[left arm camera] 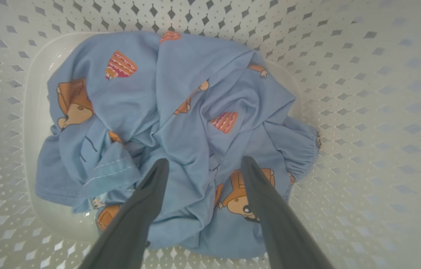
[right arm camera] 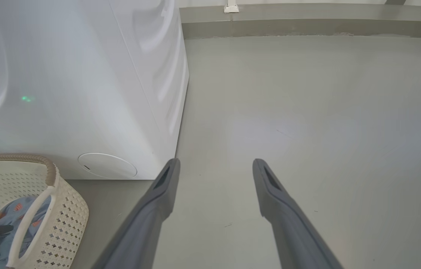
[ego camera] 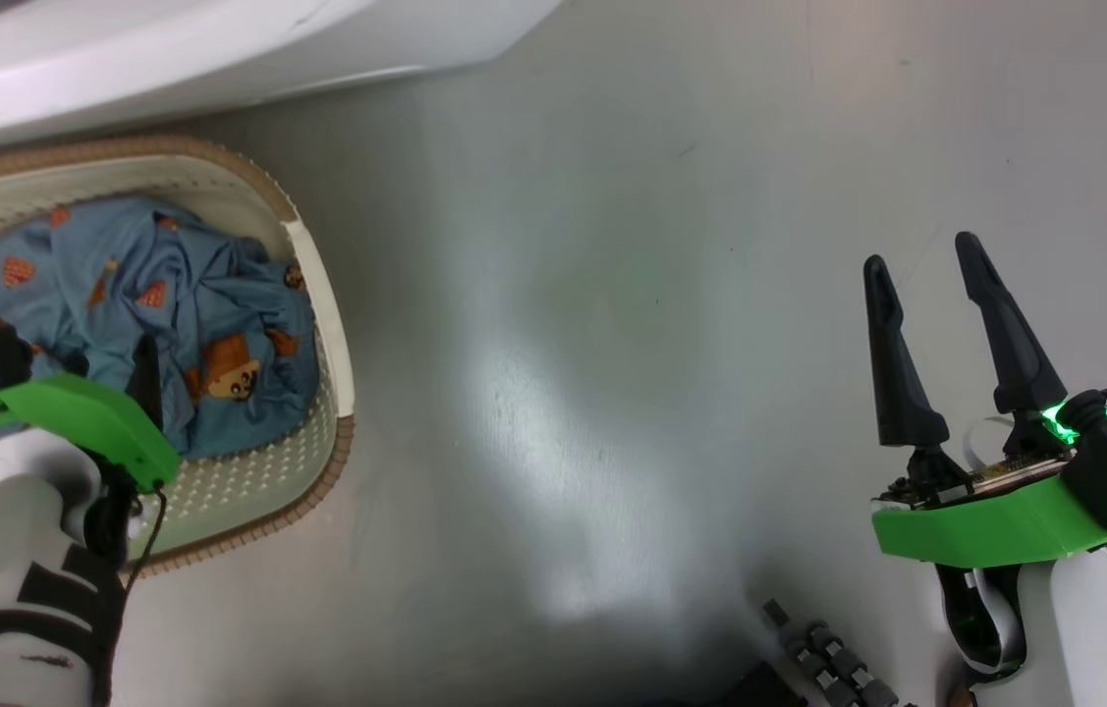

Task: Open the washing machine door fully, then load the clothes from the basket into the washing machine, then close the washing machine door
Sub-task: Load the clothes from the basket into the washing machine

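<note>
The basket [ego camera: 322, 295] stands on the grey floor [ego camera: 612, 344] just in front of the washing machine [right arm camera: 83, 93], close to the foot of its white front panel and not far from the machine's front corner. A round white cover [right arm camera: 107, 165] sits low on that panel, just beyond the basket's brown woven rim. The clothes [left arm camera: 195, 112] lie crumpled in a heap on the basket's bottom, light blue fabric with orange-brown cartoon figures and a few striped red patches, and a pale strip of bare bottom shows around the heap's edge. The left gripper [left arm camera: 204, 160] is lowered inside the basket, its two dark fingers spread wide apart and pointing down at the middle of the heap. It has hold of nothing, and I cannot tell whether the tips rest on the cloth or hang just above it. The right gripper [ego camera: 920, 252] is well apart from the basket, out over the open floor beside the machine's corner, its fingers likewise parted wide and empty, with only bare floor between them.
</note>
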Robot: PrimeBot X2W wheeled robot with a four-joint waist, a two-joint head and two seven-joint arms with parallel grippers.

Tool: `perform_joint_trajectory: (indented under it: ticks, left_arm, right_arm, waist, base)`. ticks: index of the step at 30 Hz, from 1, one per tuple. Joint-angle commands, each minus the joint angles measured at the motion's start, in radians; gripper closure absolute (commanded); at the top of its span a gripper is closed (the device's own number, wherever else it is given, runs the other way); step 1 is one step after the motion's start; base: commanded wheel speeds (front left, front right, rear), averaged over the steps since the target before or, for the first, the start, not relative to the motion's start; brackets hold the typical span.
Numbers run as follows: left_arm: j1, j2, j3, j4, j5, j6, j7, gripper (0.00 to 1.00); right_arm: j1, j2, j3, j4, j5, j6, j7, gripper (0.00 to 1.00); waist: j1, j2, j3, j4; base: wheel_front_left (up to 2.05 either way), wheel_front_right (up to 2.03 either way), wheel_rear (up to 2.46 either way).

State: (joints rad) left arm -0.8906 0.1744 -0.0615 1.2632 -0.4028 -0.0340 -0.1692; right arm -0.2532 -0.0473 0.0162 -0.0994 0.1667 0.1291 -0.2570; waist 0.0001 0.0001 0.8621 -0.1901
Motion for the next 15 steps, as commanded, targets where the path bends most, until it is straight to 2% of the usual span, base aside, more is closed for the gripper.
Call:
perform_joint_trajectory:
  ticks: [1,15]
  left_arm:
    - [0.012,0.045,0.020,0.003,-0.008,0.007,-0.015,0.00]
    - [-0.052,0.046,-0.003,0.019,-0.004,0.035,-0.037,0.00]
  right_arm:
    - [0.010,-0.003,0.012,-0.030,-0.013,0.002,-0.005,0.00]
    - [0.056,-0.003,0.003,-0.070,-0.048,0.002,-0.005,0.00]
  waist:
    - [-0.0001,-0.0001,0.026,0.000]
    - [-0.0001,-0.0001,0.081,0.008]
  base:
    - [0.00,0.00,0.00]
    - [0.00,0.00,0.00]
